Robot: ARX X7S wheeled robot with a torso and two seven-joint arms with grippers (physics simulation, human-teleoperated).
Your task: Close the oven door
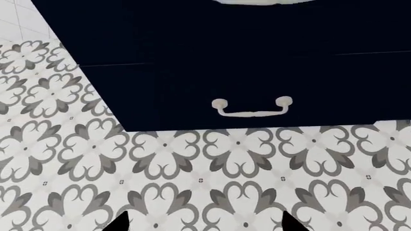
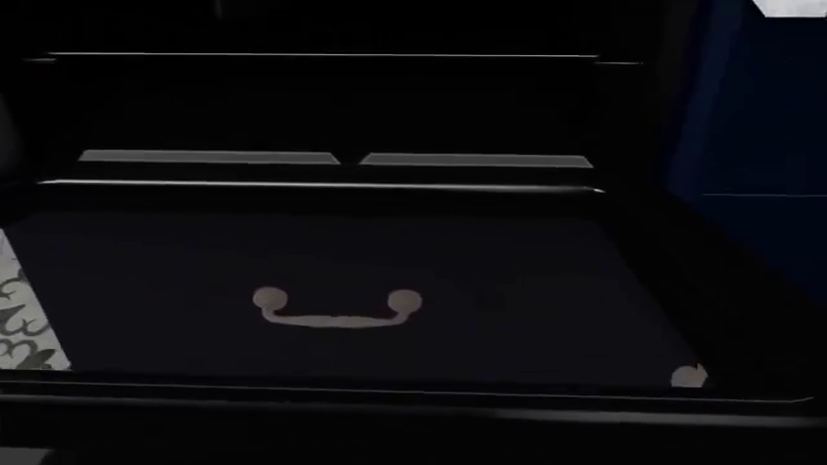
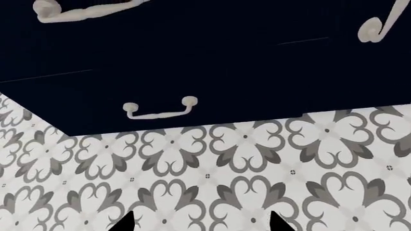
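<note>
The oven door (image 2: 517, 291) hangs open, a wide glossy black glass panel lying almost flat across the head view. Behind its far edge is the dark oven cavity (image 2: 323, 107) with pale rack strips (image 2: 207, 157). A white curved handle (image 2: 336, 310) shows in the tinted glass. Neither arm appears in the head view. My left gripper (image 1: 202, 224) is open, only its black fingertips (image 1: 122, 224) showing above patterned floor. My right gripper (image 3: 200, 224) is open too, with nothing between its fingertips (image 3: 277, 222). Both wrist views face navy drawer fronts, and the oven door is out of sight in them.
Navy drawer fronts (image 1: 257, 57) with white handles (image 1: 252, 108) stand above the grey-and-white floral floor tiles (image 1: 192, 168). The right wrist view shows similar drawers (image 3: 192, 57) and a handle (image 3: 160, 108). A navy cabinet side (image 2: 762, 145) stands right of the oven.
</note>
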